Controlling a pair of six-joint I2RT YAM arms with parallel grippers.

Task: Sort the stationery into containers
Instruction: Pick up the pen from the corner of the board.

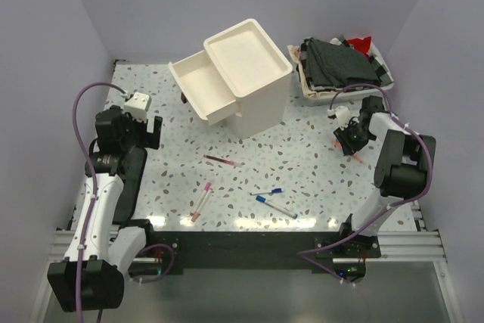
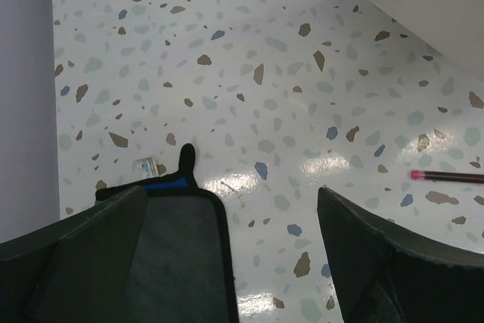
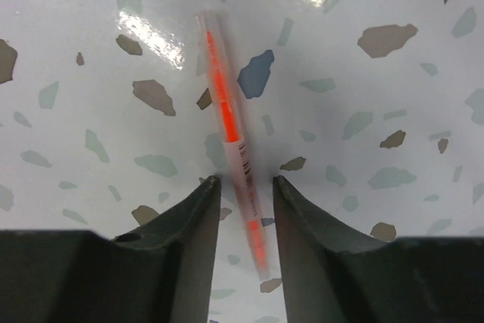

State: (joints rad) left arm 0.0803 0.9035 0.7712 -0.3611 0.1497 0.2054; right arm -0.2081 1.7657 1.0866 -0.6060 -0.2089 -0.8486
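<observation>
Right gripper (image 3: 243, 181) is down at the table with the orange pen (image 3: 225, 115) running between its fingers. The jaws are only parted a little, but I can see table on both sides of the pen, so it's not clamped yet; they're closing on it. That's all near the right edge of the table (image 1: 302, 153), just in front of the white tray (image 1: 311, 94) of dark cloths in the far right corner.

Left gripper (image 2: 265, 213) is spread wide, gripping nothing, hovering by the left edge.

The maroon pen (image 1: 221, 160) lies mid-table. The pink pen (image 1: 203, 200) and the blue-capped white pens (image 1: 276, 207) sit closer to the near edge.

The cream cabinet (image 1: 253, 73) is at the middle of the far edge, with one drawer (image 1: 197, 85) pulled out toward the left. I can't tell which level.
</observation>
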